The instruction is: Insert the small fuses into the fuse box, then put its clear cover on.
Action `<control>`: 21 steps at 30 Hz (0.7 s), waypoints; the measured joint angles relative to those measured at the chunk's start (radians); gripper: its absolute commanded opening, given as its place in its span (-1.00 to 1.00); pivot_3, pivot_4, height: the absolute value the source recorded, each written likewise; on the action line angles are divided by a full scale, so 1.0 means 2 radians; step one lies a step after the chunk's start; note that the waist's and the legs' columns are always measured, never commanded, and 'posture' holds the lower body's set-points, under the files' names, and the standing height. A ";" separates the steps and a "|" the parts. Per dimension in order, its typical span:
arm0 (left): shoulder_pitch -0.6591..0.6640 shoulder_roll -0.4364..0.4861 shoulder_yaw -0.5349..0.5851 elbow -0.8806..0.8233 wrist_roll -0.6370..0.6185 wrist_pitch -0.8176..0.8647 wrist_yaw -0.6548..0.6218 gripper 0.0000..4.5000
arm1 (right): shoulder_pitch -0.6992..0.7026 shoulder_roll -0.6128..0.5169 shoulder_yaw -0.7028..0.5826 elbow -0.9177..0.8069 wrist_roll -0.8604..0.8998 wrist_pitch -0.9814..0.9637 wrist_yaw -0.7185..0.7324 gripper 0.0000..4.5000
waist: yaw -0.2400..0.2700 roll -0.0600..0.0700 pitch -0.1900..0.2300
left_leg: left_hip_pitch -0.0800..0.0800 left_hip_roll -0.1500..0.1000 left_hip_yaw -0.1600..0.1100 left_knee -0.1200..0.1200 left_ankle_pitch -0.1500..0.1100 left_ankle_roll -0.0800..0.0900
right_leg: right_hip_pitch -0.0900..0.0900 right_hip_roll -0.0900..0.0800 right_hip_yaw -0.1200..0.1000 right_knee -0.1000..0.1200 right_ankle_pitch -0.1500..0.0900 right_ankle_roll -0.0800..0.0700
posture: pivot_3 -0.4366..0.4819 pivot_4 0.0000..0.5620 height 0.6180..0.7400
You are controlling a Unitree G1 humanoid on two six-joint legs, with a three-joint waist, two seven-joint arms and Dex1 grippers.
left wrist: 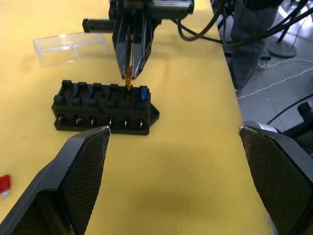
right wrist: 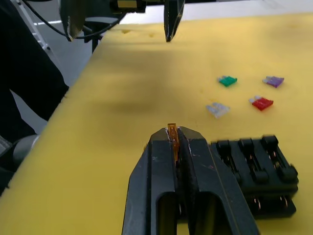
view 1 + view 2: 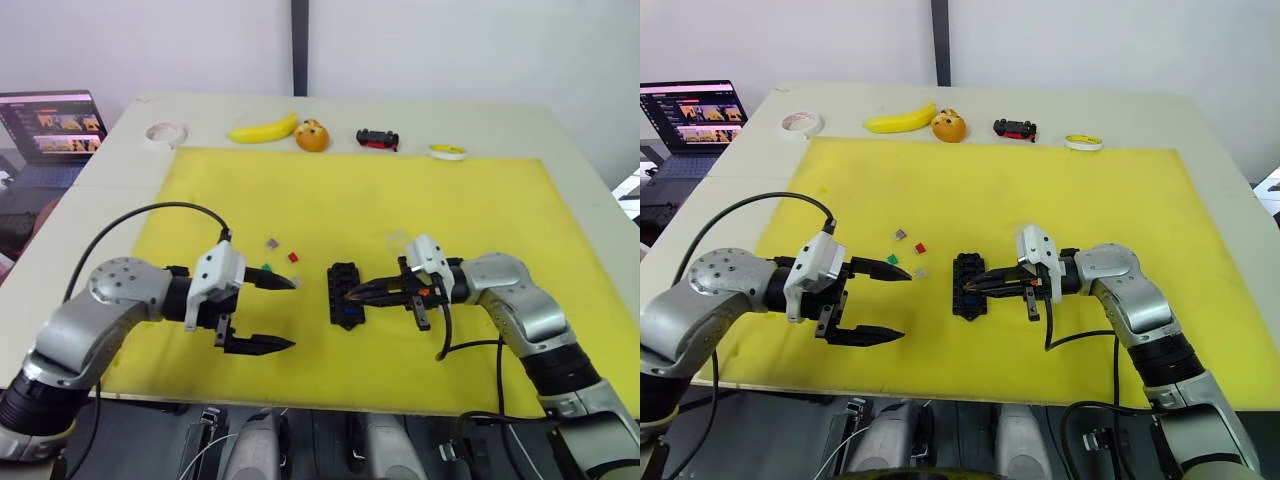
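Pinching a thin amber blade fuse (image 2: 172, 142) between its two pressed-together black fingers, the right gripper (image 3: 352, 294) sits just right of centre in the left eye view, its tips over the small black rectangular plastic fuse box (image 3: 345, 293). In the left wrist view the amber chip (image 1: 128, 78) hangs from those fingers with its lower end at a slot near one end of the block's ribbed top; whether it touches cannot be told. A blue fuse (image 1: 143, 93) is seated in the end slot just beside it. The block shows one row of slots with small metal contacts along its side, and it lies flat on the matte yellow mat (image 3: 480, 200).

The left gripper (image 3: 278, 314) rests lower left of centre, its two black fingers spread wide and holding nothing; their inner pads (image 1: 88, 161) carry a fine cross-hatched texture.

Loose on the mat, left of the box and above the left gripper, lie a green fuse (image 2: 227, 81), a red fuse (image 2: 261, 103), a purple-grey fuse (image 2: 273, 81) and a pale translucent fuse (image 2: 217, 109), all apart from one another. The clear rectangular plastic cover (image 1: 70, 48), thin-walled and glossy, lies on the mat beside the right gripper, near the box but not touching it.
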State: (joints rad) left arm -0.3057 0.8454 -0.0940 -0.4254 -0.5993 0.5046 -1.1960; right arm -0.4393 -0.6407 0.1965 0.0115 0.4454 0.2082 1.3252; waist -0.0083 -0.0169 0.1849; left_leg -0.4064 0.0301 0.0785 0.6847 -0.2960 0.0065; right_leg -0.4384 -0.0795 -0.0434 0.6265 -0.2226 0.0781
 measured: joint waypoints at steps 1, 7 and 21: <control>-0.004 -0.002 -0.005 0.000 0.002 0.003 0.001 0.97 | 0.000 0.004 0.001 0.003 -0.003 -0.001 0.001 -1.00 | 0.000 0.000 0.000 | 0.000 0.000 0.000 0.000 0.000 0.000 | 0.000 0.000 0.000 0.000 0.000 0.000 | -0.05 -0.47 0.96; -0.011 -0.017 -0.023 0.002 0.022 0.005 0.012 0.97 | 0.000 0.018 0.002 0.007 -0.010 -0.010 0.003 -1.00 | 0.000 0.000 0.000 | 0.000 0.000 0.000 0.000 0.000 0.000 | 0.000 0.000 0.000 0.001 0.000 0.000 | -0.05 -0.47 0.96; -0.011 -0.033 -0.028 0.009 0.050 0.002 0.023 0.97 | 0.000 0.029 0.002 0.017 -0.019 -0.020 0.003 -1.00 | 0.000 0.000 0.000 | 0.000 0.000 0.000 0.000 0.000 -0.001 | 0.000 0.000 0.000 0.001 0.000 0.000 | -0.05 -0.47 0.96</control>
State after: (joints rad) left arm -0.3280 0.7800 -0.1494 -0.4078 -0.4991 0.5094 -1.1495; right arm -0.4396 -0.5827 0.1998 0.0461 0.4068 0.1685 1.3315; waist -0.0089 -0.0170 0.1848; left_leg -0.4060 0.0301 0.0780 0.6852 -0.2954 0.0054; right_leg -0.4385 -0.0795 -0.0434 0.6284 -0.2226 0.0781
